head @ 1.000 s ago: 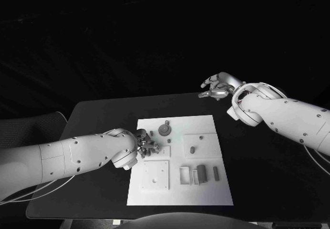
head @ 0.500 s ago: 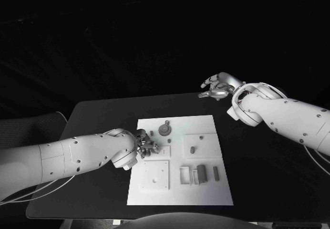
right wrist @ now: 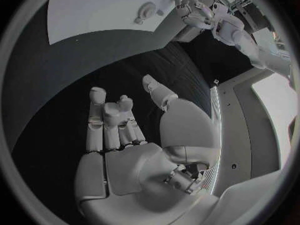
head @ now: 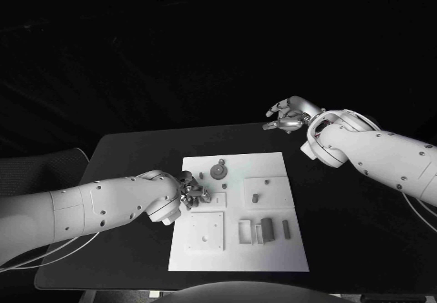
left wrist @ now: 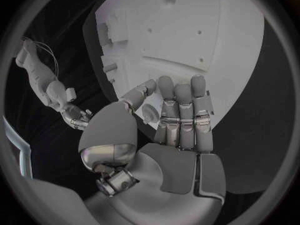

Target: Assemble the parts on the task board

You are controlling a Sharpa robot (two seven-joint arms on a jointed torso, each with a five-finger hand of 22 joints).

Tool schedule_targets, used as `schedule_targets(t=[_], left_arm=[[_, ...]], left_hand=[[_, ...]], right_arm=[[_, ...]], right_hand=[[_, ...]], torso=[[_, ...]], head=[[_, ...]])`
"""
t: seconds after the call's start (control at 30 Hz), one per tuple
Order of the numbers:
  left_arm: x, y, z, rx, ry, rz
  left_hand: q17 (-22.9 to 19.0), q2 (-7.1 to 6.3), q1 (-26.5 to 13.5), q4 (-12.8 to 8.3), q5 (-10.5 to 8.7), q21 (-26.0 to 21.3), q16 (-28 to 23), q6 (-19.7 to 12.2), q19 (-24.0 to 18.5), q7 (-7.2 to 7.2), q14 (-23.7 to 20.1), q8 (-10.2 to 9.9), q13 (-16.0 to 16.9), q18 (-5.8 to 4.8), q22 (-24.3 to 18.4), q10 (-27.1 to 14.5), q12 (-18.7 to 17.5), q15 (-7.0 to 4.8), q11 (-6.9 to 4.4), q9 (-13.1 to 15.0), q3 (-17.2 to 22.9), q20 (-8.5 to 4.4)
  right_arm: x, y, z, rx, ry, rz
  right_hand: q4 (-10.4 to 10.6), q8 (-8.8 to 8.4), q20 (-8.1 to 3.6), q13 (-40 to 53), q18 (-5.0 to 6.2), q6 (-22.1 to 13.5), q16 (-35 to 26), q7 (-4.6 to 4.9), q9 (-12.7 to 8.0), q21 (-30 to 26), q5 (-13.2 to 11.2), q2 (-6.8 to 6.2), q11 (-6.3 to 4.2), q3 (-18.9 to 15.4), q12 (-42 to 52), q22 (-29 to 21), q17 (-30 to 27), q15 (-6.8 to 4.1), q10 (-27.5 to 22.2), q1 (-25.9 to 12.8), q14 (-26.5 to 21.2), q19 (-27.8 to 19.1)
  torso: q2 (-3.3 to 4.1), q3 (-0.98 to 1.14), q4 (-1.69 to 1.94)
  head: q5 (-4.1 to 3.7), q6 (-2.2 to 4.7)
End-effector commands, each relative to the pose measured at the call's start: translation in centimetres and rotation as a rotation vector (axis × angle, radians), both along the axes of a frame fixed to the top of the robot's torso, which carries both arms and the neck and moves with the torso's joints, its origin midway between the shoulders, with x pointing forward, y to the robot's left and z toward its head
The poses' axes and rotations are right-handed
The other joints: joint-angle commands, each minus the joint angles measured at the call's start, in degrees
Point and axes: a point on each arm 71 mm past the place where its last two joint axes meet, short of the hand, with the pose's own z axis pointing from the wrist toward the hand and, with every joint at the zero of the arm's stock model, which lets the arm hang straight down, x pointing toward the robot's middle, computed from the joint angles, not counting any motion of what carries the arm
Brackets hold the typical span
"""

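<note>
Curling over the left edge of the flat white rectangular task board (head: pixel 239 214), the fingers (left wrist: pixel 181 105) of the silver left hand (head: pixel 191 191) are seen close together; whether a part is pinched cannot be told. Small grey parts (head: pixel 266 230) lie on the board, long axes running away from the robot. The silver right hand (head: pixel 290 115) is held empty, fingers loosely spread, above the black table's (head: pixel 127 164) far edge.

No text, label, brand or number can be read in any view. The flat white task board (head: pixel 273 165) carries no readable marking, and the black counter (head: pixel 136 151) carries none either.
</note>
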Motion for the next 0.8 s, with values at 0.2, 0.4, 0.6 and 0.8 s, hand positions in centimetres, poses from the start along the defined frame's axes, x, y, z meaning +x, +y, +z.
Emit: schedule_targets(t=[0.2,0.4,0.6,0.8], left_arm=[[-0.1,-0.1,0.4,-0.058,0.023,0.006],[0.1,-0.1,0.7,-0.059,0.041,-0.006],[0.3,-0.1,1.2,-0.051,0.058,-0.019],[0.6,0.0,1.8,-0.019,0.11,-0.063]], left_hand=[[-0.16,3.09,2.67,-0.48,-0.03,0.0,0.55,1.23,-0.32,-0.85,-0.46,0.12,-0.08,0.51,1.36,-1.91,0.52,-0.09,-1.72,0.36,-0.08,-0.16],[-0.2,3.17,2.7,-0.49,0.06,0.08,0.66,1.29,-0.32,-0.86,-0.46,0.09,-0.08,0.51,1.38,-1.9,0.6,-0.1,-1.74,0.44,-0.11,-0.16],[-0.24,3.25,2.77,-0.52,0.11,0.16,0.76,1.31,-0.34,-0.87,-0.48,0.03,-0.09,0.52,1.4,-1.92,0.66,-0.11,-1.75,0.52,-0.13,-0.17],[-0.32,3.32,2.91,-0.57,0.44,0.41,1.07,1.42,-0.32,-0.91,-0.46,-0.05,-0.08,0.54,1.44,-1.88,0.88,-0.15,-1.79,0.74,-0.19,-0.21]], right_arm=[[0.0,0.1,-0.1,-0.003,0.007,0.012],[0.0,0.1,-0.1,-0.003,0.008,0.012],[0.0,0.0,-0.1,-0.005,0.011,0.011],[0.0,0.1,-0.2,-0.005,0.013,0.012]], right_hand=[[0.34,0.22,-0.52,-0.1,0.78,0.06,0.35,0.96,-0.05,-0.15,0.19,-0.09,-0.1,-0.05,0.23,1.01,-0.09,0.1,-0.37,-0.61,-0.21,-0.02],[0.35,0.23,-0.52,-0.11,0.78,0.05,0.36,0.97,-0.05,-0.15,0.19,-0.09,-0.09,-0.05,0.24,1.01,-0.09,0.1,-0.37,-0.61,-0.21,-0.02],[0.37,0.23,-0.53,-0.13,0.78,0.04,0.37,0.97,-0.05,-0.16,0.19,-0.1,-0.09,-0.05,0.25,1.01,-0.09,0.1,-0.38,-0.61,-0.21,-0.02],[0.38,0.24,-0.53,-0.15,0.78,0.03,0.37,0.97,-0.05,-0.16,0.19,-0.1,-0.09,-0.05,0.27,1.01,-0.1,0.11,-0.38,-0.6,-0.21,-0.02]], torso=[[-0.03,0.03,0.01],[-0.02,0.02,-0.01],[-0.01,0.03,-0.02],[-0.02,0.04,-0.01]], head=[[0.01,0.11],[0.02,0.22],[0.07,0.3],[0.14,0.35]])
